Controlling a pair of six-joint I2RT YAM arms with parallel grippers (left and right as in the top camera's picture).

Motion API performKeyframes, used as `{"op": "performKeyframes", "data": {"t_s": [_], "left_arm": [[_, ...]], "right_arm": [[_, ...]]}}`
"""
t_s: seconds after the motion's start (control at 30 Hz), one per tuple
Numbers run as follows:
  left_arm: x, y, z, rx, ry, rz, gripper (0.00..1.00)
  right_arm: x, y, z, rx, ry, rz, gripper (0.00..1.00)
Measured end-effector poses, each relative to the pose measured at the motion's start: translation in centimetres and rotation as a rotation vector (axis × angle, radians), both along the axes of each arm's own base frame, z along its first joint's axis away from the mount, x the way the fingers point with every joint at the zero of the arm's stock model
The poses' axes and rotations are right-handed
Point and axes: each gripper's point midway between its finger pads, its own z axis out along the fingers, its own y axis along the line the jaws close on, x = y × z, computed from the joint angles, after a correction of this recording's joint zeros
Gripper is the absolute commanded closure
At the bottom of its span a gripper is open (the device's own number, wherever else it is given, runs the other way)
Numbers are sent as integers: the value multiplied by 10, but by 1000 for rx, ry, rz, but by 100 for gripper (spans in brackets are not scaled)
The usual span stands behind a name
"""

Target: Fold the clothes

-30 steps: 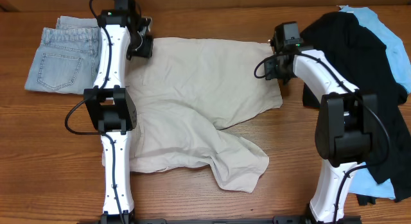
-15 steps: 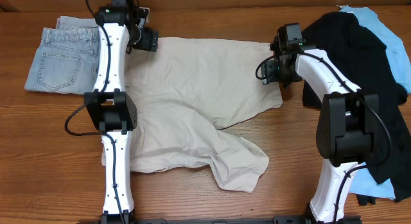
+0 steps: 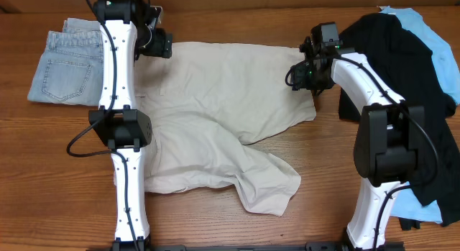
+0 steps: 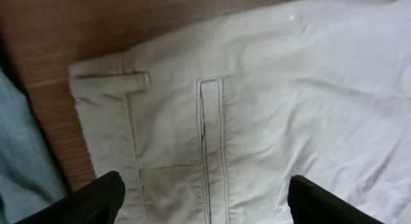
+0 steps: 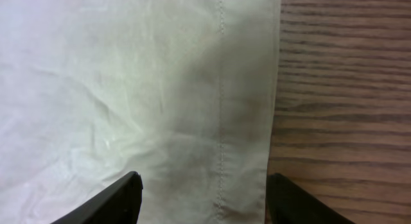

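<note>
- Pale beige khaki cotton shorts (image 3: 223, 114) lie spread open across the middle of the brown wooden table (image 3: 72, 179). The waistband is on the left, one leg reaches right, and the other lies rumpled toward the near edge.
- Only the overhead view shows both arms. The left gripper (image 3: 159, 44) is over the far left corner of the shorts and the right gripper (image 3: 300, 75) is over the far right leg edge.
- Only the left wrist view shows the waistband's belt loop (image 4: 131, 79) and a stitched slit pocket (image 4: 209, 140). Its black fingers (image 4: 96, 198) stand wide apart with nothing clamped.
- Only the right wrist view shows the leg's stitched hem (image 5: 221, 121) lying flat beside bare wood. Its fingers (image 5: 109, 201) are also spread, gripping nothing.
- The overhead view also shows faded light-blue denim shorts (image 3: 68, 67) folded at far left, just beside the left arm.
- A black garment (image 3: 402, 57) is heaped on a pale blue cloth (image 3: 435, 42) at the right.
</note>
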Motion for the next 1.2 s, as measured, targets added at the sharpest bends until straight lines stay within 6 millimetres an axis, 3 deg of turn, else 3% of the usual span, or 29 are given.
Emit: {"op": "performKeyframes", "data": {"t_s": [0.13, 0.27, 0.43, 0.53, 0.63, 0.83, 1.2], "left_arm": [[-9, 0, -22, -1, 74, 3, 23], [-15, 0, -42, -4, 129, 15, 24], [-26, 0, -68, -4, 206, 21, 25], [-36, -1, -83, 3, 259, 20, 25], [-35, 0, -84, 10, 251, 22, 23], [-9, 0, -87, 12, 135, 60, 19], [56, -5, -93, 29, -192, 62, 16]], "right_arm": [[-1, 7, 0, 14, 4, -2, 42], [-6, 29, -5, 21, 5, 27, 41], [-35, 60, -25, 15, 72, 71, 41], [-37, 65, -27, 9, 65, 64, 41], [-33, 64, -28, 15, 43, 38, 41], [-7, 64, -31, 7, -67, 11, 41], [75, 60, -40, -52, -374, -51, 44]]}}
